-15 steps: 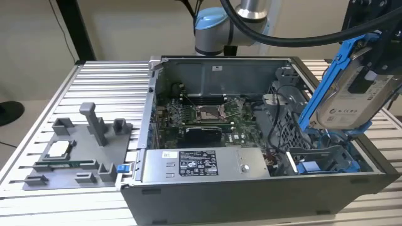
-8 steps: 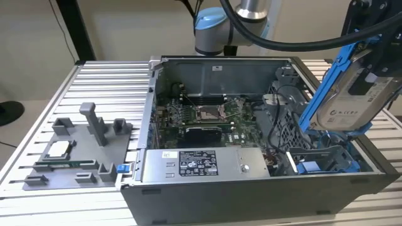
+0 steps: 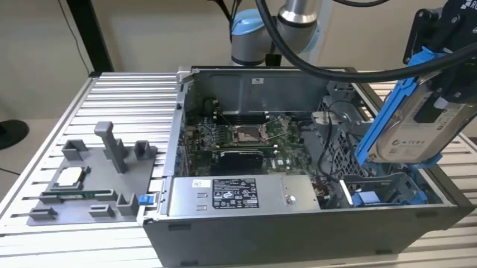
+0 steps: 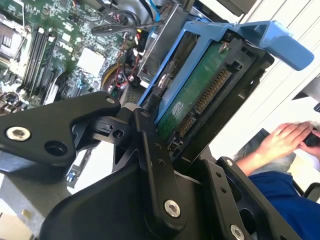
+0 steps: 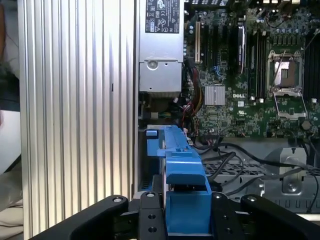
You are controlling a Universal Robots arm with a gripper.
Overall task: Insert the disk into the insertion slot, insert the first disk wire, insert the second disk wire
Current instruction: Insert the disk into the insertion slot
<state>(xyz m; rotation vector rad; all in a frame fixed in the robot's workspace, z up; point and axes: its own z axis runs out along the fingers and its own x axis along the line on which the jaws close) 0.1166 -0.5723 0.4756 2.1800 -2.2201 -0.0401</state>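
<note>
Exterior view: the gripper [image 3: 446, 84] is clamped on the disk [image 3: 414, 125] and holds it in the air, tilted, above the case [image 3: 298, 229] at the exterior view's right. The slot [image 3: 384, 191] sits below it in the case corner, blue rails showing, with nothing in it. Disk and slot are apart. The power supply [image 3: 238, 195] lies just beside the slot, toward the exterior view's left.

Second wrist view: we see the disk's green underside [image 4: 200, 95] and its connector edge, with the blue carrier around it. Black fingers [image 4: 150, 145] press on its sides, so it is a firm grasp and not a loose one. A person's hand [image 4: 282, 137] rests well off beyond the case.

First wrist view: the carrier's blue end [image 5: 182, 175] sticks out between the jaws. The power supply [image 5: 160, 50] and the board [image 5: 250, 75] are beyond it. We cannot tell how well it lines up with the rails from here.

Step in hand, as we judge it: the first one, disk insertion, in its carry phase. No wire is touched. Seating the disk calls for levelling it, squaring the carrier to the blue rails, and keeping clear of the loose cables near the bay.
</note>
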